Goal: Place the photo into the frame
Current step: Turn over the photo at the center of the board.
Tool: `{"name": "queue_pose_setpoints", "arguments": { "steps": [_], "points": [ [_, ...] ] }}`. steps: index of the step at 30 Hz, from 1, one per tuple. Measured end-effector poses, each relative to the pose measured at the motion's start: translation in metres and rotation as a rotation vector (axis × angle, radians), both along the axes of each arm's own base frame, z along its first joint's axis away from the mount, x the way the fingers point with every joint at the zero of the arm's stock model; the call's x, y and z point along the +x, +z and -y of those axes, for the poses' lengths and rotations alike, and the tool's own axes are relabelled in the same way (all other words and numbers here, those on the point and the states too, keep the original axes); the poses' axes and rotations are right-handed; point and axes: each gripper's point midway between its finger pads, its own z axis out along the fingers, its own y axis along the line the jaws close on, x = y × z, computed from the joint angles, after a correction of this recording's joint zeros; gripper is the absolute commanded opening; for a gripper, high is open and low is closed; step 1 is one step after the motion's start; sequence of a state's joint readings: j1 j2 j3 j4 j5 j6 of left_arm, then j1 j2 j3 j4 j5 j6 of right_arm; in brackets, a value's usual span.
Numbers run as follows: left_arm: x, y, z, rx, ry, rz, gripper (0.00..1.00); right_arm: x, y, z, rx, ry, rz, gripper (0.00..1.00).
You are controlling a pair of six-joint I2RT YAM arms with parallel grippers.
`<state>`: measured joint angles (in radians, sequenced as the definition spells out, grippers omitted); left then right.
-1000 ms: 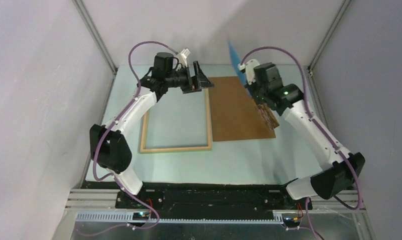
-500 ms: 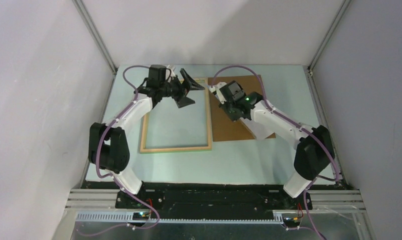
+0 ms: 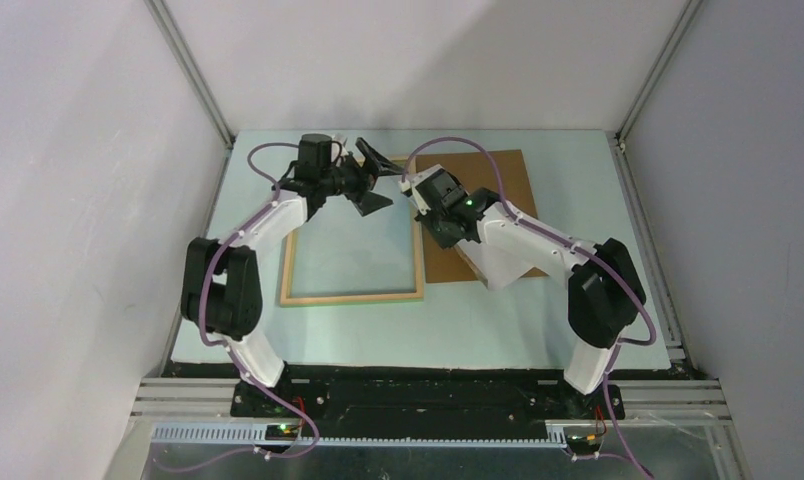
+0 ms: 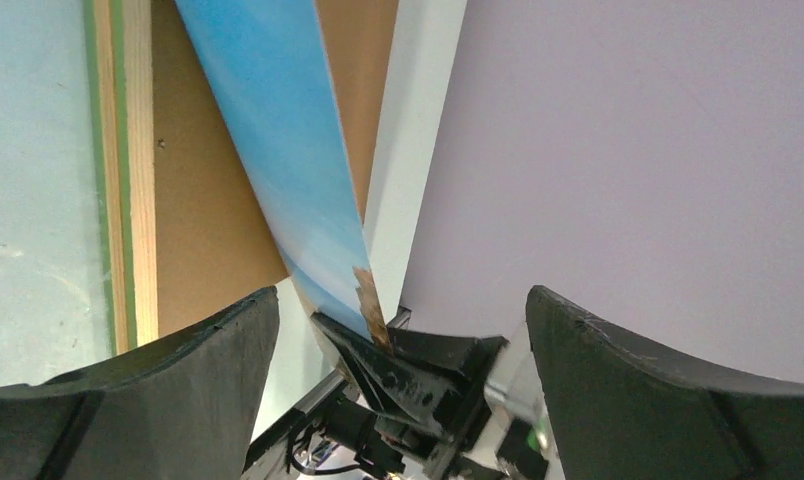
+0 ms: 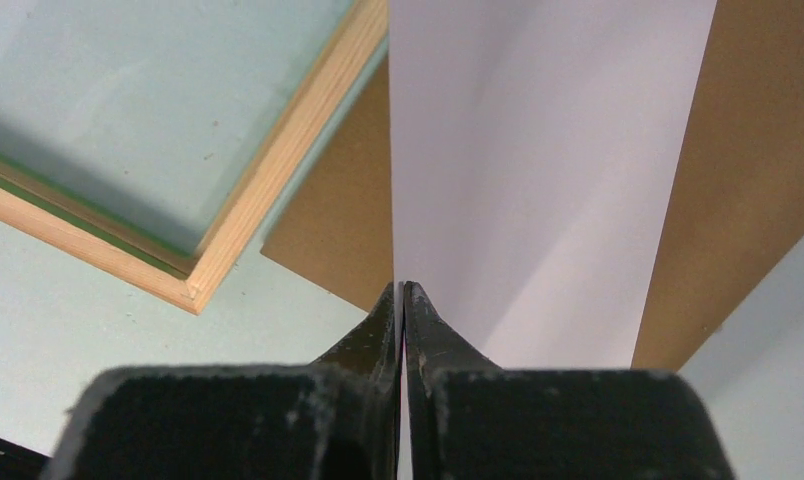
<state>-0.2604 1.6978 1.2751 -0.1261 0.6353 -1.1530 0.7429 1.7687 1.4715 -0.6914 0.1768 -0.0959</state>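
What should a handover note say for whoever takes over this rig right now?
Left gripper: open, empty, over the frame's far right corner, facing the photo.
Right gripper: shut on one edge of the photo, which it holds on edge in the air, with the white back toward its own camera.
Frame: lying flat with the pale wood side up and nothing in its opening.
Brown backing board: lying flat beside the frame's right rail.
Done: the photo is picked up and brought near the frame.
Left: lay the photo flat in the frame's opening and release it.
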Motion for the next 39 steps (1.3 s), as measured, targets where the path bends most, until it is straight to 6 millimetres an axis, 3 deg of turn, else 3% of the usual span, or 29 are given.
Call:
{"name": "queue_pose_setpoints", "arguments": {
  "steps": [9,15,22,29,36,39],
  "points": [
    [0.009,-0.036,0.007,0.004,0.002,-0.079,0.87,0.006,-0.001,-0.018,0.032,0.005,0.009,0.04],
    [0.006,-0.045,0.017,0.008,-0.018,-0.091,0.77,0.004,-0.009,-0.028,0.023,0.021,-0.001,0.06],
    [0.003,-0.049,0.028,0.010,-0.040,-0.091,0.51,0.004,-0.008,-0.040,0.026,0.036,0.005,0.15],
    [0.002,-0.065,0.029,0.014,-0.044,-0.104,0.28,0.001,-0.007,-0.047,0.026,0.040,0.008,0.34],
    [0.004,-0.076,0.029,0.017,-0.046,-0.113,0.06,0.000,-0.006,-0.045,0.030,0.034,-0.001,0.70],
    [0.005,-0.077,0.025,0.025,-0.050,-0.098,0.00,-0.004,0.002,-0.045,0.059,0.044,-0.014,0.81]
  ]
}}
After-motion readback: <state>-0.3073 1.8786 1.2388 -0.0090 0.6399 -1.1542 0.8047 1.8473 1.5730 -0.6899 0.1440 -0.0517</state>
